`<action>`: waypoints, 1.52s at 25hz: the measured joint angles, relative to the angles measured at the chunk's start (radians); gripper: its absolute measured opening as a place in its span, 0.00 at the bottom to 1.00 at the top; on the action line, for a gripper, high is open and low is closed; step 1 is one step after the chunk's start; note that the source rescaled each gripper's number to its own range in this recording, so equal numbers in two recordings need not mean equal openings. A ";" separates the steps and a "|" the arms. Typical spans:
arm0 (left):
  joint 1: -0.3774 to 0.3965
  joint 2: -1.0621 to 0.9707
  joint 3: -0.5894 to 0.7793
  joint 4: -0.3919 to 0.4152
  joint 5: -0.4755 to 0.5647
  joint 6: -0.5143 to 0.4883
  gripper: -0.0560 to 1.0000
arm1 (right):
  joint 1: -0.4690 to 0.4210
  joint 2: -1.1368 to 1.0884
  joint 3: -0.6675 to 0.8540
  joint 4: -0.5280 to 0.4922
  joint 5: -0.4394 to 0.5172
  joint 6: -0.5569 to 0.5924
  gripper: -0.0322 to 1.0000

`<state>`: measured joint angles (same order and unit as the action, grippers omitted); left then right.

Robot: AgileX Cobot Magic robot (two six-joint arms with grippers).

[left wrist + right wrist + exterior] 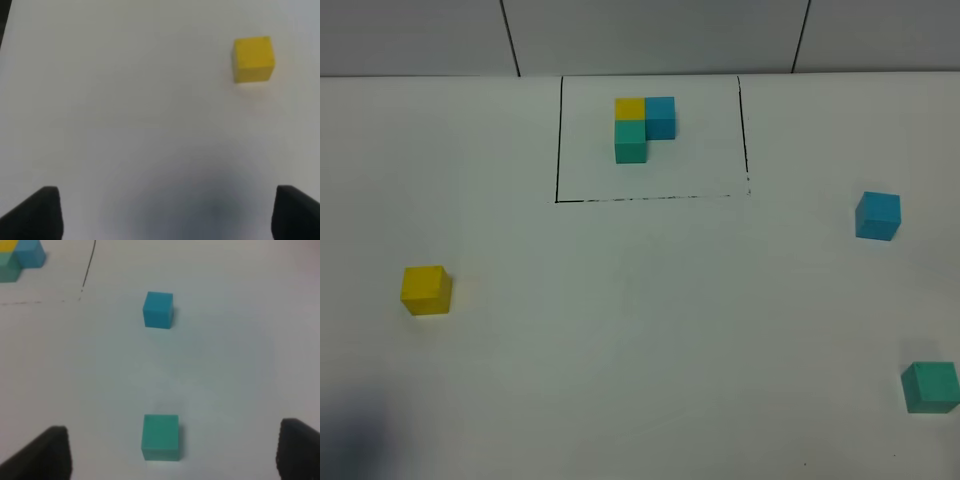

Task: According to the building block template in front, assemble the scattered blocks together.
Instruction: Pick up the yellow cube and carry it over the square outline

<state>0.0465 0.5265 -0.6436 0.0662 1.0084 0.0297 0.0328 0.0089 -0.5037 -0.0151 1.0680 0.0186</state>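
Observation:
The template [642, 128] is an L of yellow, blue and teal cubes inside a black-line rectangle at the back middle; its corner shows in the right wrist view [17, 257]. The loose yellow cube [426, 290] sits at the left, also in the left wrist view [253, 59]. The loose sky-blue cube [877, 216] and teal-green cube [931, 387] sit at the right, both in the right wrist view [158, 310] [160, 437]. My left gripper [165, 215] is open and empty, well short of the yellow cube. My right gripper [170, 455] is open, the teal cube between its fingertips' line.
The white table [650, 330] spans the view. A black-line frame [558, 140] surrounds the template. A wall with dark seams [510, 40] runs along the back edge. A dark blur [350, 440] lies at the front left corner.

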 joint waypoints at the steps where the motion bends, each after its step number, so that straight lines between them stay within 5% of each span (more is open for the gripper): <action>1: 0.000 0.070 -0.030 0.002 -0.002 -0.009 0.98 | 0.000 0.000 0.000 0.000 0.000 0.000 0.68; 14: 0.000 0.899 -0.233 -0.144 -0.097 0.011 1.00 | 0.000 0.000 0.000 0.000 0.000 0.000 0.68; 29: -0.006 0.975 -0.233 -0.214 -0.261 0.043 1.00 | 0.000 0.000 0.000 0.000 0.000 0.000 0.68; 38: -0.132 1.002 -0.234 -0.225 -0.345 0.030 1.00 | 0.000 0.000 0.000 0.000 0.000 0.000 0.68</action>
<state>-0.0853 1.5289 -0.8773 -0.1584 0.6637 0.0599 0.0328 0.0089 -0.5037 -0.0151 1.0680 0.0186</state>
